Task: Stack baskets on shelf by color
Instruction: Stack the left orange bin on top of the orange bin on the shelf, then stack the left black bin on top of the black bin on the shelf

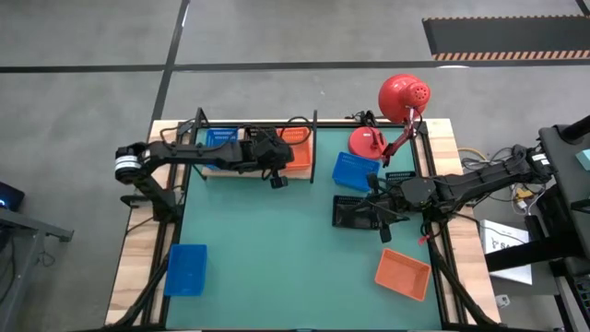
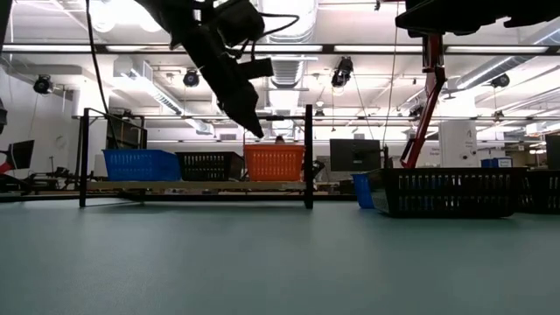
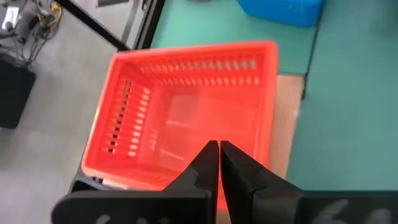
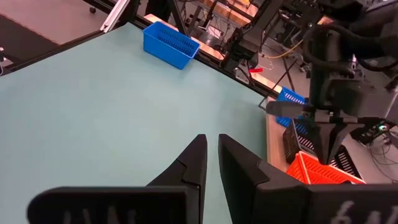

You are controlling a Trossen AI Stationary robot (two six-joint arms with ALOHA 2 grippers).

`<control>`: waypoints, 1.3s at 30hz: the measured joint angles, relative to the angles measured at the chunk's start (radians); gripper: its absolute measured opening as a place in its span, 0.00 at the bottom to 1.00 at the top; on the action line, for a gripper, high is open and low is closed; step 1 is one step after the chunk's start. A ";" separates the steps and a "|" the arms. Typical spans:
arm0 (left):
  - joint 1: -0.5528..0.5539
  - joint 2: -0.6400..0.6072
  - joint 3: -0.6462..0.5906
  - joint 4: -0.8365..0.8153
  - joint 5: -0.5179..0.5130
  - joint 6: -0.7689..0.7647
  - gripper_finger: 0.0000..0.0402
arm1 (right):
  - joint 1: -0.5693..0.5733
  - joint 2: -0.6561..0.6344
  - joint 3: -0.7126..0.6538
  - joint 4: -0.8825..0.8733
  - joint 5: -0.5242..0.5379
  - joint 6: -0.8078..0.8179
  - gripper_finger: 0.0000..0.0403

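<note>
Seen from above, the shelf point(image 1: 214, 170) runs along the table's 12 o'clock edge toward 10 o'clock, and it already carries three baskets abreast: a blue one point(image 2: 140, 164), a black one point(image 2: 208, 165) and an orange-red one point(image 2: 274, 162) at the end nearest the centre. The left gripper point(image 3: 219, 163) hangs above that orange-red basket point(image 3: 189, 112), its fingers pressed together and empty, so this looks like the pause after a placement. The right gripper point(image 4: 211, 158) hovers high toward 3 o'clock over a black basket point(image 1: 353, 213) on the green mat point(image 1: 277, 258), fingers nearly together with only a thin gap and holding nothing. Loose baskets remain: a blue one point(image 1: 355, 171) just beside the red desk lamp point(image 1: 396, 106) base, another blue one point(image 1: 185, 269) at 8 o'clock, and an orange-red one point(image 1: 403, 274) at 5 o'clock. To do the next step well, the right gripper should probably spread its fingers first, straddle one mesh wall of the black basket near its middle, and lift it level. The basket should come down squarely over the matching colour so that it nests rather than catching on a rim or a shelf post. The lamp base stands close enough to snag a careless swing.
</note>
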 joint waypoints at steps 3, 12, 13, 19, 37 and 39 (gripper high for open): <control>0.002 0.008 0.000 -0.019 0.000 0.000 0.00 | 0.000 0.000 0.000 -0.001 0.000 0.007 0.08; 0.002 0.008 0.000 -0.085 -0.001 -0.023 0.00 | 0.000 0.000 0.000 -0.007 0.025 0.016 0.08; 0.002 0.006 0.000 -0.094 0.000 -0.023 0.00 | 0.000 0.000 0.000 -0.009 0.036 0.016 0.08; 0.002 0.006 0.002 -0.142 -0.009 -0.019 0.00 | 0.000 0.000 0.000 -0.015 0.053 0.019 0.08; -0.105 -0.123 0.030 -0.134 -0.028 -0.078 0.00 | 0.001 0.000 0.000 -0.023 0.051 0.050 0.08; -0.160 -0.181 -0.002 -0.110 -0.027 -0.086 0.00 | 0.001 0.000 0.000 -0.023 0.051 0.062 0.08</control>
